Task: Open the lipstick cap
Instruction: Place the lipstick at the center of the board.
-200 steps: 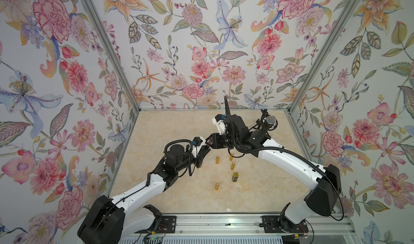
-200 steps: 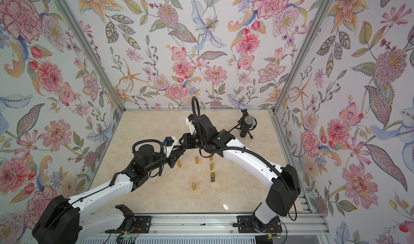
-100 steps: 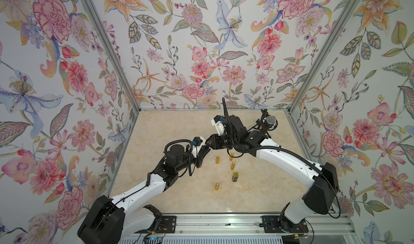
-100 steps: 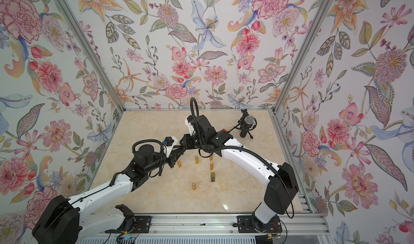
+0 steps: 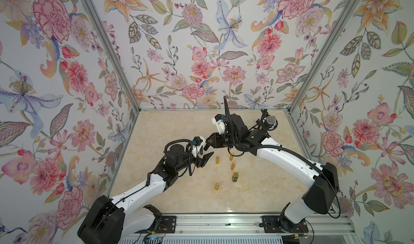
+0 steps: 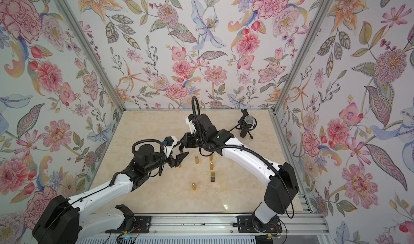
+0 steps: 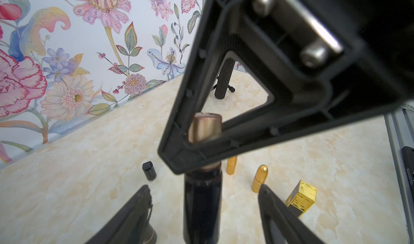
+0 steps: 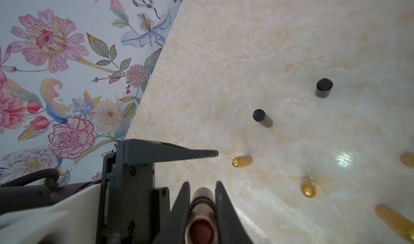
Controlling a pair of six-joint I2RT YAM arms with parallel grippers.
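Note:
The lipstick (image 8: 201,209) is a black tube with a metal upper sleeve, and its open end shows red with no cap on it. My right gripper (image 8: 202,184) is shut on that metal sleeve (image 7: 205,128), holding the tube above the table. The black lower part (image 7: 202,204) hangs between the spread fingers of my left gripper (image 7: 203,186), which is open and not touching it. In both top views the two grippers meet over the table's middle, left gripper (image 5: 205,155) just below right gripper (image 5: 209,142). A small black cap (image 7: 147,171) stands on the table nearby.
Several gold bullet-shaped lipsticks (image 5: 217,160) and a gold box (image 5: 235,176) stand on the marble table just right of the grippers. Two black cylinders (image 8: 324,88) stand further off. A microphone on a stand (image 5: 271,120) is at the back right. Floral walls close in three sides.
My left gripper has gone from shut to open, letting go of the lipstick's black lower part. My right gripper has closed onto the metal sleeve. Both arms have hardly moved.

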